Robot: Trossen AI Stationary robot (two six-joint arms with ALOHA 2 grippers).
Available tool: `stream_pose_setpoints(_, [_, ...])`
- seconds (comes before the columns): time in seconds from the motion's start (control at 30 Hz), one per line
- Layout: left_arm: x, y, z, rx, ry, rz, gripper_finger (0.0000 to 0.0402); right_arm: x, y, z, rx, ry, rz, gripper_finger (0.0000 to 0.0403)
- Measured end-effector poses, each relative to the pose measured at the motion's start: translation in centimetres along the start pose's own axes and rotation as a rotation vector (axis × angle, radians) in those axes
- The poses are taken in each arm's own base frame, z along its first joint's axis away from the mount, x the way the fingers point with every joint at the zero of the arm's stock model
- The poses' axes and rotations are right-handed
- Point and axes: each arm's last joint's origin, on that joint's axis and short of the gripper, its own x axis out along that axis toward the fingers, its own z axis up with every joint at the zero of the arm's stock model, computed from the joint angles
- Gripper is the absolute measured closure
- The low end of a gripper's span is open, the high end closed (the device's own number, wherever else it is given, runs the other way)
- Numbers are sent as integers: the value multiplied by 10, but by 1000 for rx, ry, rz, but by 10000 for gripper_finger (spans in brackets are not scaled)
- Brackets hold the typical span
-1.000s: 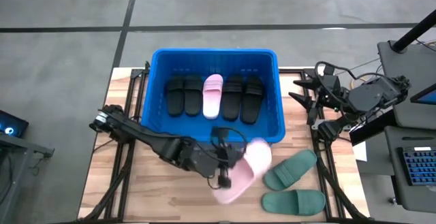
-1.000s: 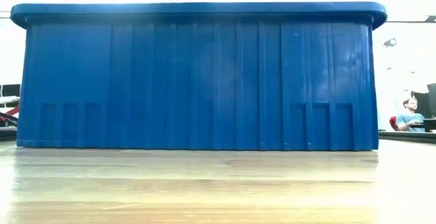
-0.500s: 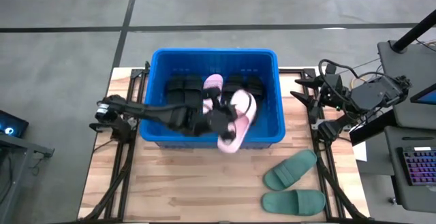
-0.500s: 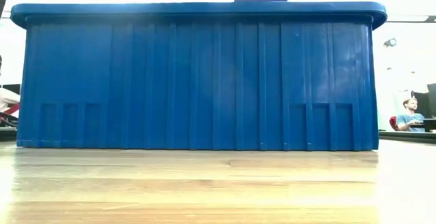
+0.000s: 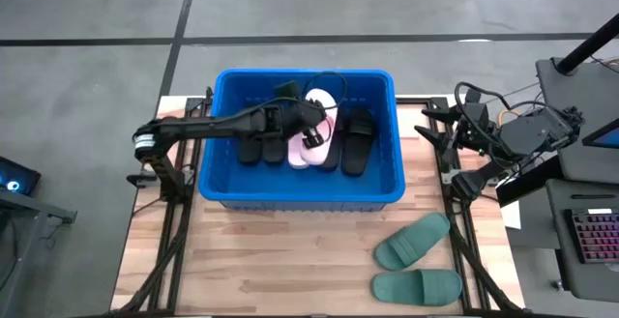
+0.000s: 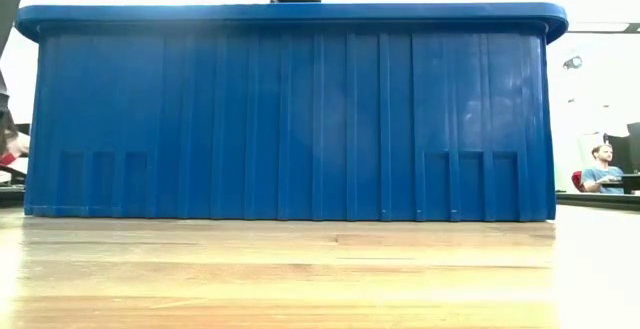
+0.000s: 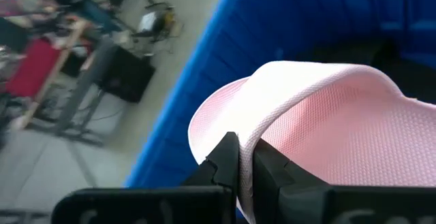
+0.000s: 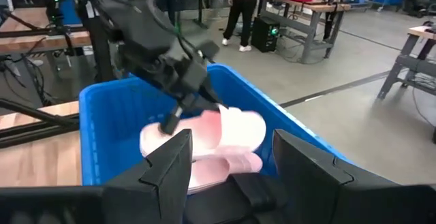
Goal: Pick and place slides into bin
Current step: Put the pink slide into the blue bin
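Two fingers clamped tight on a pink slide point(image 5: 320, 125), that's my left gripper point(image 5: 308, 121) right now. In my left wrist view the fingertips point(image 7: 235, 157) pinch the edge of the pale pink strap point(image 7: 327, 125), blue wall right behind it. I'm holding it up inside the blue bin point(image 5: 382, 188), over the row of slides already lying on the bottom. My left arm reaches in across the bin's left rim.

Under and beside the held one lies the other pink slide point(image 5: 297, 150), with black slides on both sides: a pair to its left point(image 5: 252, 148), one mostly hidden under the pink one I'm holding, and another at the right end of the row point(image 5: 357, 142).

My right gripper point(image 8: 228, 169) hangs parked over the table's right part, fingers spread, holding nothing. From its wrist view I see across to the bin and my left arm with the pink slide.

Out on the wooden table point(image 5: 261, 260), in front of the bin toward the right, two green slides point(image 5: 413, 240) point(image 5: 418, 284) lie near each other, well apart from the bin.

From table height the bin's ribbed front wall point(image 6: 290, 119) fills nearly everything, with a bit of my arm poking above the rim. A person point(image 6: 601, 166) sits far off in the room.
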Motion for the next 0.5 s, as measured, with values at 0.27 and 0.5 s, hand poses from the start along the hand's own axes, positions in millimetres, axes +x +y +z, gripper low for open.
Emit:
stream_pose_setpoints(0.27, [34,8,-43,-9,-74,-26,401,0,-2,0,8,-15,-52,209])
stream_pose_setpoints(0.5, [51,9,-84,-55,-31,89,401,0,-4,1,8,-38,-132,209])
